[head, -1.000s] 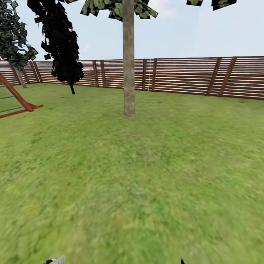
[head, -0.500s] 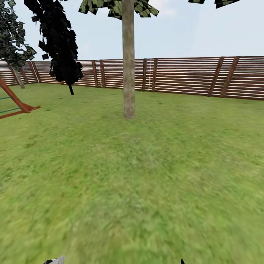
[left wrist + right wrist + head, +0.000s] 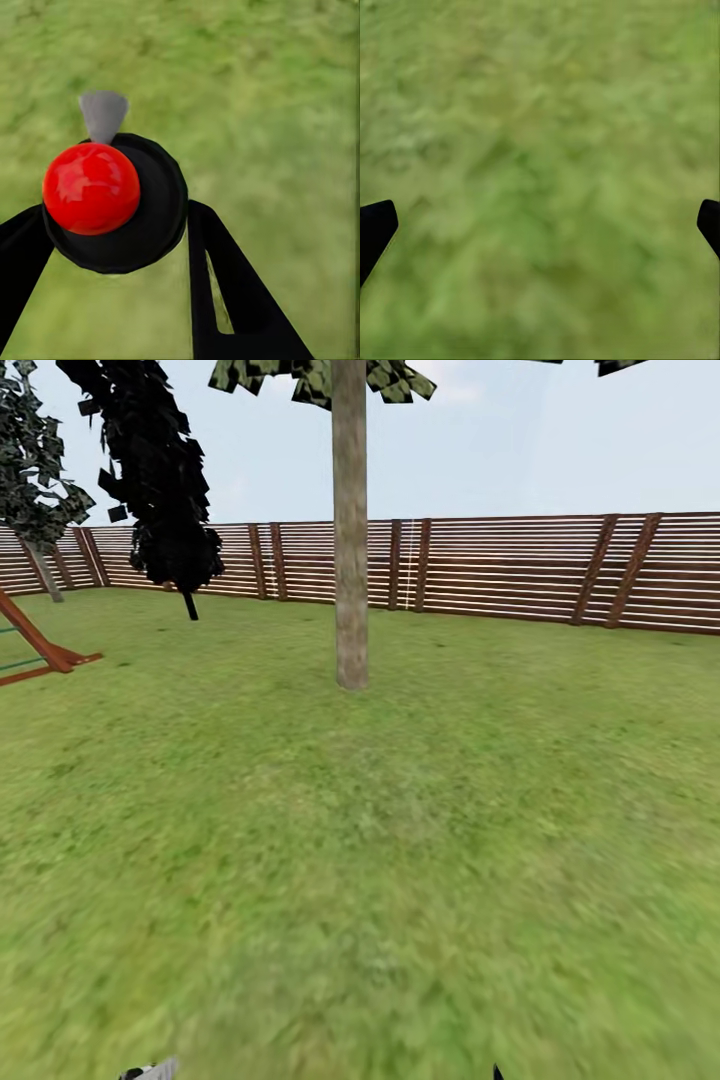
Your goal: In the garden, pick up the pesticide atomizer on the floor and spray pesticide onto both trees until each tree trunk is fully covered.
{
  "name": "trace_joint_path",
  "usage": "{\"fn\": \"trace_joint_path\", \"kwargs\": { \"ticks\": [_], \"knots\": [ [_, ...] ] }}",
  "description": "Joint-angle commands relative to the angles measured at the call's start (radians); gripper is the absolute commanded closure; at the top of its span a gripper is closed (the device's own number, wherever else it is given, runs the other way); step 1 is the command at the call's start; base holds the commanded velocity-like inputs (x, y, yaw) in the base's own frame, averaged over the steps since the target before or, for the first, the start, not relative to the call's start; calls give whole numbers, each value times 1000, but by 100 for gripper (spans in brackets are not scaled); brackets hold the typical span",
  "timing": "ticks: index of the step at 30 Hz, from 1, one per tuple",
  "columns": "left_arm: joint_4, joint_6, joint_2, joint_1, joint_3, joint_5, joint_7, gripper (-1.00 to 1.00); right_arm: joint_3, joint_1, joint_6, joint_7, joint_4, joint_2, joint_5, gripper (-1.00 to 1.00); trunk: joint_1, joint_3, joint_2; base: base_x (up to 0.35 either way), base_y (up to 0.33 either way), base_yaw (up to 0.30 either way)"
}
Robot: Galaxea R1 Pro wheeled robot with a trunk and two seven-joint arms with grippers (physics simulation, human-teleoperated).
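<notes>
A tall tree stands ahead on the lawn, its smooth grey-beige trunk point(image 3: 350, 560) rising to ragged green foliage point(image 3: 310, 375). A second tree point(image 3: 35, 470) with a thin-looking trunk stands far off at the left by the fence. My left gripper point(image 3: 112, 225) is shut on the pesticide atomizer point(image 3: 146, 225), seen from above as a dark round body with a glossy red top and a grey nozzle. A whitish bit of it point(image 3: 152, 1072) shows at the head view's bottom edge. My right gripper point(image 3: 540, 225) is open over bare grass, with nothing between its fingers.
A brown slat fence point(image 3: 500, 565) runs across the back of the lawn. A black-leaved tree point(image 3: 160, 480) stands left of the near trunk. A red-brown wooden frame point(image 3: 40, 650) sits at the left edge. Open grass point(image 3: 380, 840) lies between me and the trunk.
The whole head view has shifted slightly: the trunk's base sits a little lower and the left-side things have slid toward the left edge, so the camera has moved forward. Both grippers hold as before.
</notes>
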Motion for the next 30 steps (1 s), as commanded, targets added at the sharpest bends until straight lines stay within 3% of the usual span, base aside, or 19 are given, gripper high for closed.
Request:
{"fn": "trace_joint_path", "kwargs": {
  "ticks": [1,30],
  "knots": [
    [0,0,0,0,0,0,0,100,0,0,0,0,0,0,0,-100,0,0,0,336,0,0],
    [0,0,0,0,0,1,0,100,0,0,0,0,0,0,0,-100,0,0,0,336,0,0]
  ]
}}
